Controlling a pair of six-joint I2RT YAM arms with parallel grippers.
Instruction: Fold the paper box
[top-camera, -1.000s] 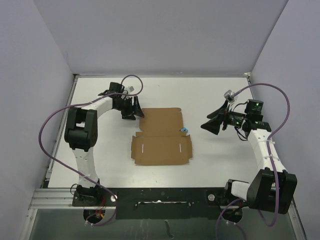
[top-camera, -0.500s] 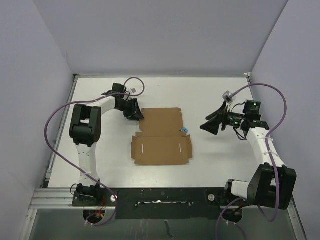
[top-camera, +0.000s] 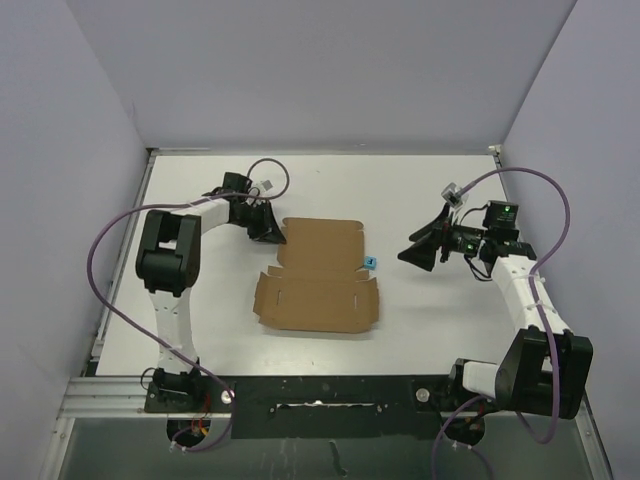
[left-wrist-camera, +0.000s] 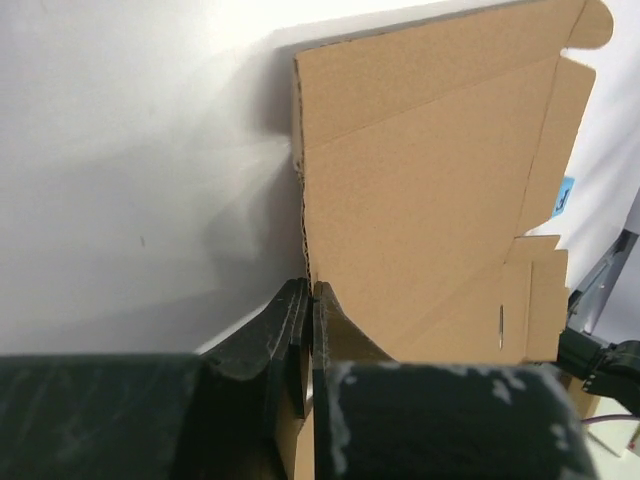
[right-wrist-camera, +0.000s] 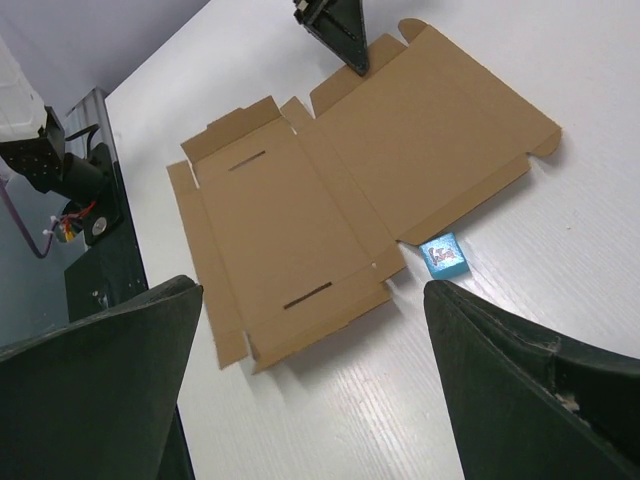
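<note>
Left gripper (top-camera: 275, 235): I pinch box (top-camera: 320, 290) at ten-o'clock edge, to raise it.
Right gripper (top-camera: 420, 246): spread, waiting at three o'clock.

Place: robot lab cell.
Walls: plain grey panels (top-camera: 320, 70) beyond the left gripper (top-camera: 274, 235) and right gripper (top-camera: 410, 256).
Surface: white table (top-camera: 420, 190) beneath them.
Mounting: black rail (top-camera: 320, 392) behind them.

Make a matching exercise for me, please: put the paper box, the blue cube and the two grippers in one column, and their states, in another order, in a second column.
1. paper box
2. blue cube
3. left gripper
4. right gripper

A. open, apart from the box
B. spread out, unfolded
C. shut on the box's left edge
D. beside the box's right edge

Pairs: 1-B; 2-D; 3-C; 4-A
</note>
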